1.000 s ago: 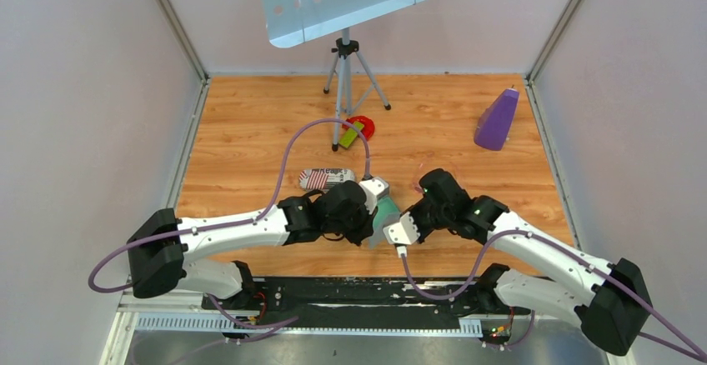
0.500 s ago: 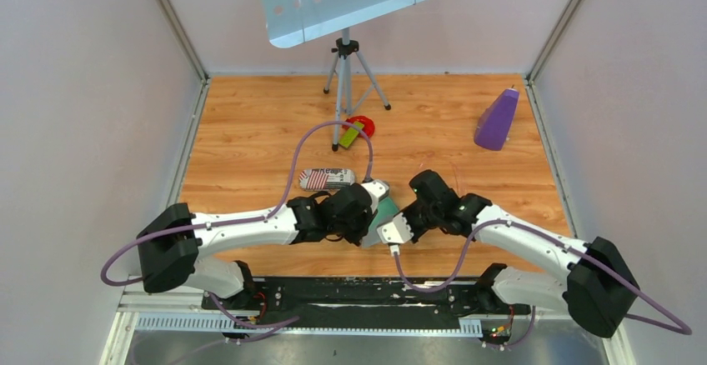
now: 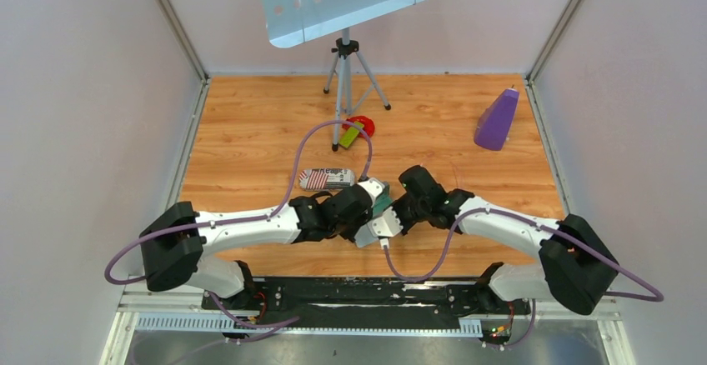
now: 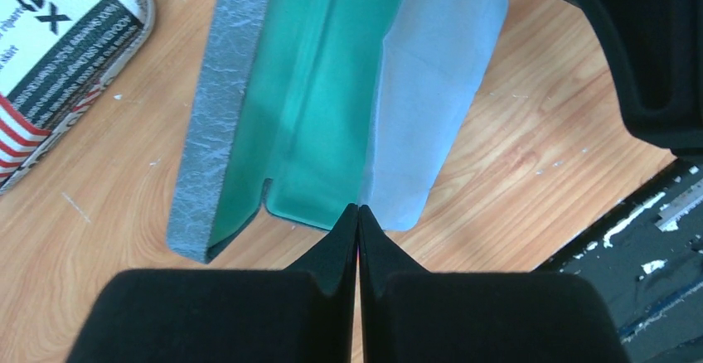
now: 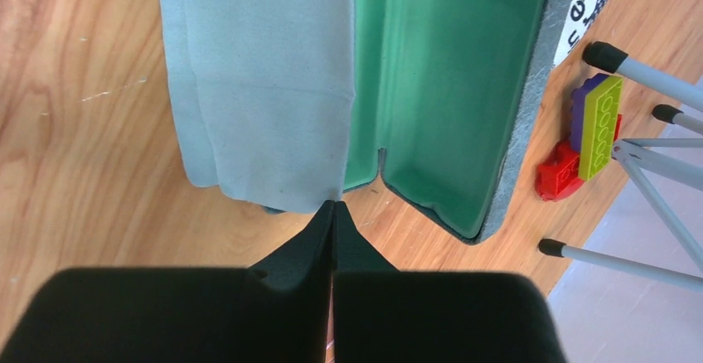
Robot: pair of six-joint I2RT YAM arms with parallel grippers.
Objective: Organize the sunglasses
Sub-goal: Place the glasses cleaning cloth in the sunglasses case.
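The grey hard case [image 3: 386, 204] lies open at the table's near middle, its green lining up [image 4: 319, 89] [image 5: 448, 73]. A light blue-grey cloth [image 4: 431, 89] [image 5: 257, 73] covers one half of it. My left gripper [image 3: 373, 207] [image 4: 358, 210] is shut, its tips at the case's near edge where cloth meets lining. My right gripper [image 3: 393, 207] [image 5: 334, 205] is shut, its tips touching the cloth's corner from the opposite side. I cannot tell whether either one pinches the cloth. The sunglasses are hidden in every view.
A striped oblong pouch [image 3: 327, 178] [image 4: 50, 65] lies just left of the case. Red, green and purple toy bricks [image 3: 355, 131] [image 5: 580, 131] sit by the tripod [image 3: 346, 73] of a music stand. A purple cone-shaped object [image 3: 497, 119] stands at the far right.
Both arms have closed in on the case; the right gripper moved left and forward, and the left gripper shifted slightly left, so the two now almost touch over it.
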